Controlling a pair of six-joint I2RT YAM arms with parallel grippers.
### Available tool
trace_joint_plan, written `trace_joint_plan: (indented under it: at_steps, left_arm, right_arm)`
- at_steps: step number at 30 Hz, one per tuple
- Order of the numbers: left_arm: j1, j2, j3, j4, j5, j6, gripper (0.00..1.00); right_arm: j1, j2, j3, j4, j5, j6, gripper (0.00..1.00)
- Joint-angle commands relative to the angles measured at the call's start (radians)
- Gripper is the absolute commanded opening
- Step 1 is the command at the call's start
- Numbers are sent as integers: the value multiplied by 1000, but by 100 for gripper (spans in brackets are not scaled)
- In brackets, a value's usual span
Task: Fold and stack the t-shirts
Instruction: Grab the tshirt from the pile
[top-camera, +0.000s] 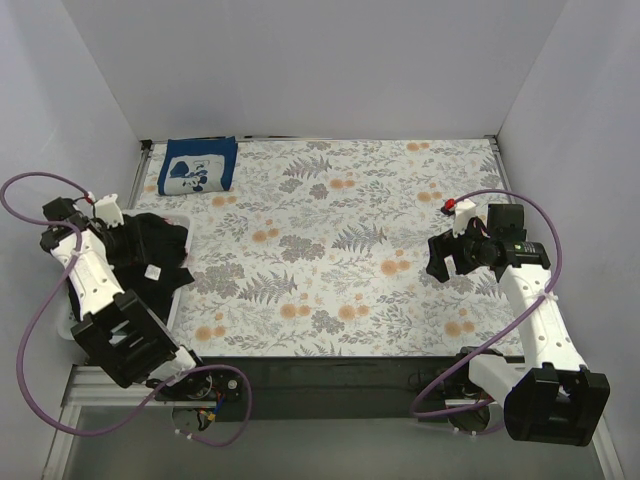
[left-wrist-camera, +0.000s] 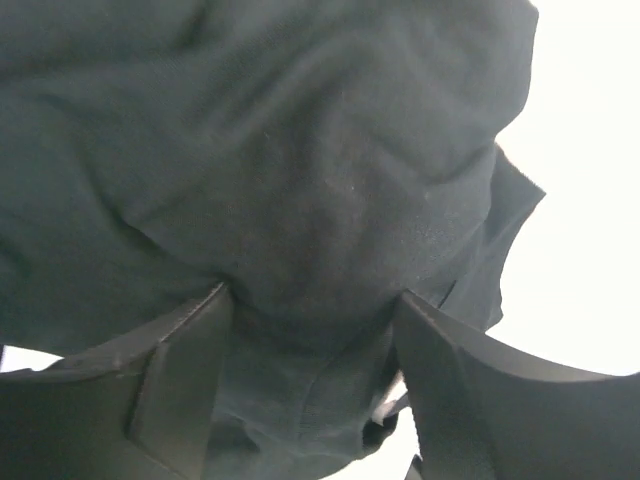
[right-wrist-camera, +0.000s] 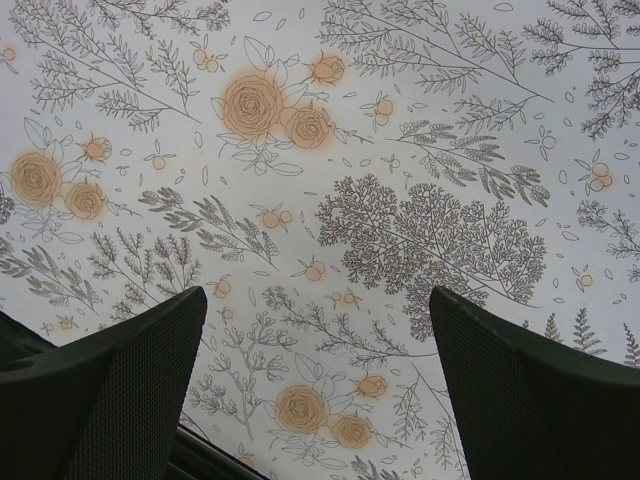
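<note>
Black t-shirt (top-camera: 162, 243) lies bunched in white basket (top-camera: 181, 298), left of floral cover (top-camera: 330, 250). Left arm bends down over it; left gripper (left-wrist-camera: 315, 295) straddles a cloth fold, fingers apart, can't tell if it pinches. Right arm reaches forward, right gripper (right-wrist-camera: 320, 300) low over cover, spread, empty. Navy t-shirt (top-camera: 198, 166) folded at far-left corner. Basket mostly hidden.

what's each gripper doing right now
left gripper: jaws apart around a bunch of the black t-shirt; whether it grips cannot be told
right gripper: open, empty, above the floral table cover
</note>
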Motion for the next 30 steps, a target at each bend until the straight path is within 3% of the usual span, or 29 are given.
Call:
trace_joint_plan:
  at_steps: [1,4,5,7,8,17,22,27,30]
  left_arm:
    - [-7,-1,91,79,20,-47,58]
    - [-7,5,147,85,19,-65,46]
    - [-7,17,161,87,20,-67,32]
    - [-6,29,195,91,8,-79,14]
    - [-7,32,204,94,2,-84,0]
    - [-7,34,414,56,49,-116,0]
    - [-7,14,531,15,157,-125,0]
    - [-27,66,851,-38,322,-212,0]
    - [-88,100,972,36,394,-312,0]
  right_arm:
    - [-4,0,39,-12,-2,-9,98]
    - [-2,0,30,-10,4,-15,99]
    - [-2,1,28,-10,4,-17,98]
    - [-2,1,22,-10,8,-23,98]
    - [-4,3,20,-10,8,-25,98]
    - [-2,10,16,-6,4,-32,98]
    - [-2,12,19,-6,5,-35,98]
    - [-2,18,19,-4,-1,-37,98]
    - [-2,22,22,-4,-7,-34,98]
